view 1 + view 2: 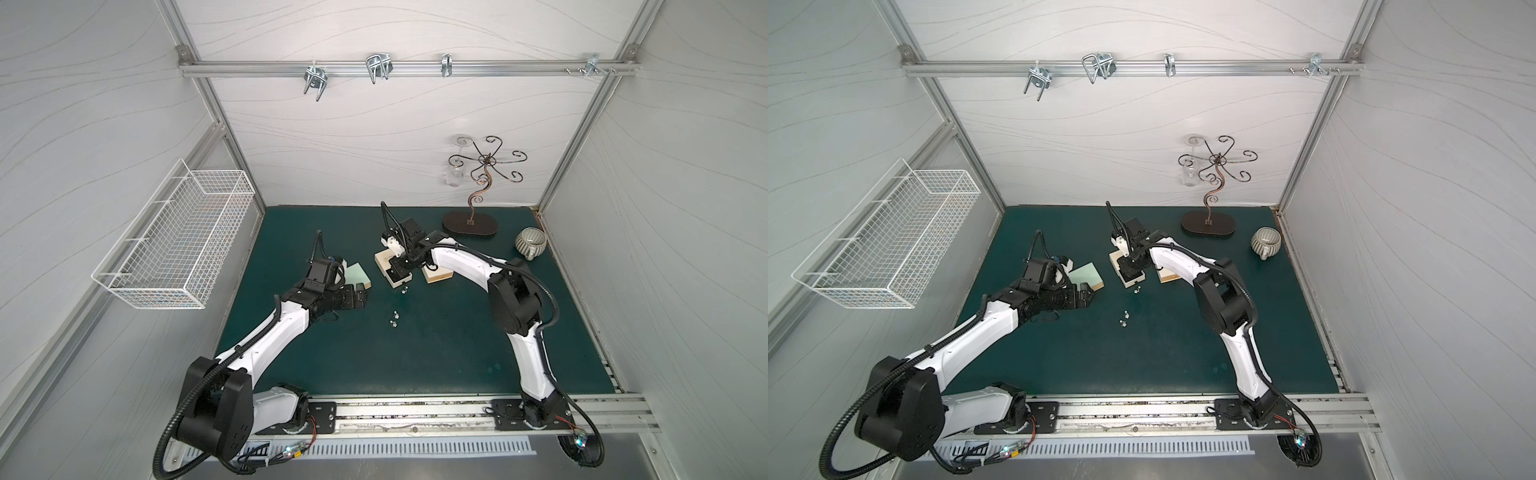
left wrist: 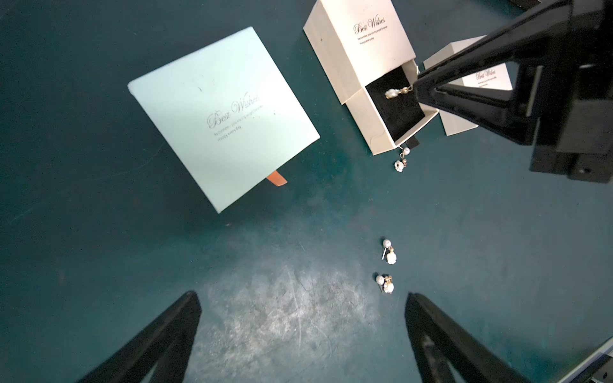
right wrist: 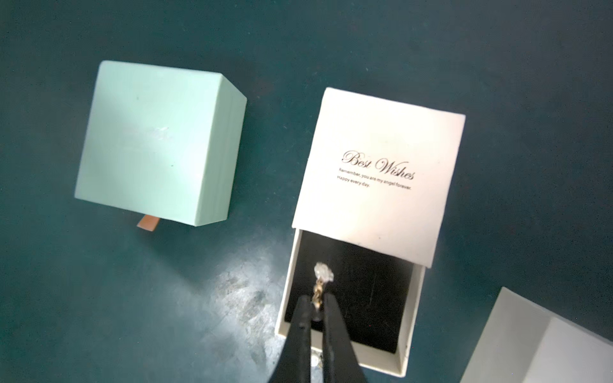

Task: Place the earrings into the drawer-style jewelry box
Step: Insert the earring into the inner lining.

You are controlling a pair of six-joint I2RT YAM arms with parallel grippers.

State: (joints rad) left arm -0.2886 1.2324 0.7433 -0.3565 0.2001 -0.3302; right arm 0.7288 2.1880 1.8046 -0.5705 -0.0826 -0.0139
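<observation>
The right jaws are clamped on the gold link of one earring (image 3: 323, 273), its white pearly cluster hanging over the black-lined open drawer (image 3: 374, 291) of the cream jewelry box (image 3: 381, 172). Another pearl-and-gold earring (image 2: 401, 159) lies on the table (image 2: 99, 265) just beside that drawer's front. Two more earrings (image 2: 389, 253) lie farther out, near the wide-apart left jaws.

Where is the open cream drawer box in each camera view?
Top view: open cream box mid-table, next to the mint box.
Top view: same spot, mint box beside it.
Left wrist: box beside the mint box, drawer pulled out.
Right wrist: box near the middle, right gripper holding an earring over its drawer.
Shared landmark: the mint box.
</observation>
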